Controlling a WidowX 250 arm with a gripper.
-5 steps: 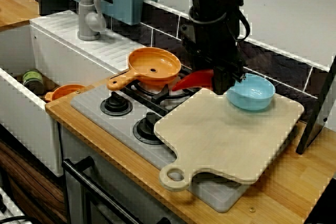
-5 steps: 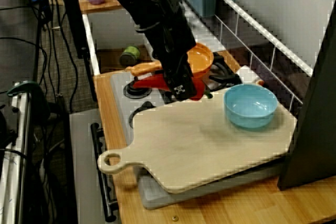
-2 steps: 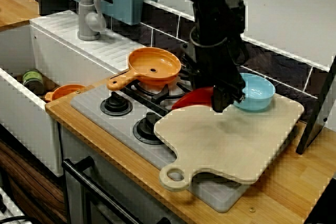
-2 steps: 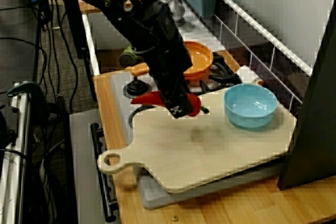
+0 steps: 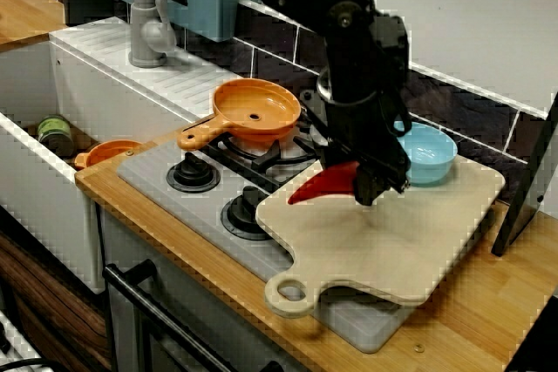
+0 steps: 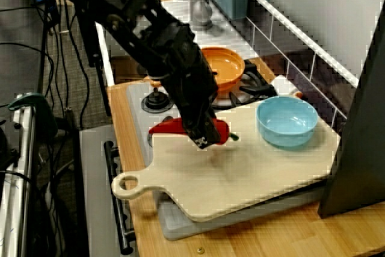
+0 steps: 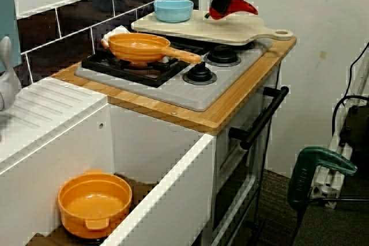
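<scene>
In the front view my black gripper [image 5: 366, 185] is shut on a red toy pepper [image 5: 318, 186], whose tip points left over the edge of a wooden cutting board [image 5: 392, 246]. The side view shows the gripper [image 6: 206, 135] just above the board [image 6: 240, 176], with the pepper [image 6: 165, 126] sticking out on both sides and its green stem on the right. A light blue bowl [image 5: 433, 158] stands on the board's far corner, behind the gripper. From the sink end I see the gripper [image 7: 222, 3] and pepper [image 7: 239, 7] over the board [image 7: 230, 31].
An orange pan [image 5: 257, 111] sits on the back burner of the grey stove [image 5: 174, 193], handle pointing to the front left. The sink at the left holds an orange bowl [image 7: 95, 203] and a green can [image 5: 54, 135]. A faucet [image 5: 148, 23] stands behind. A dark panel [image 5: 523, 189] leans at the right.
The gripper has carried the pepper from above the burner beside the bowl forward and down, out over the middle of the cutting board. Bowl and pan have stayed put.
</scene>
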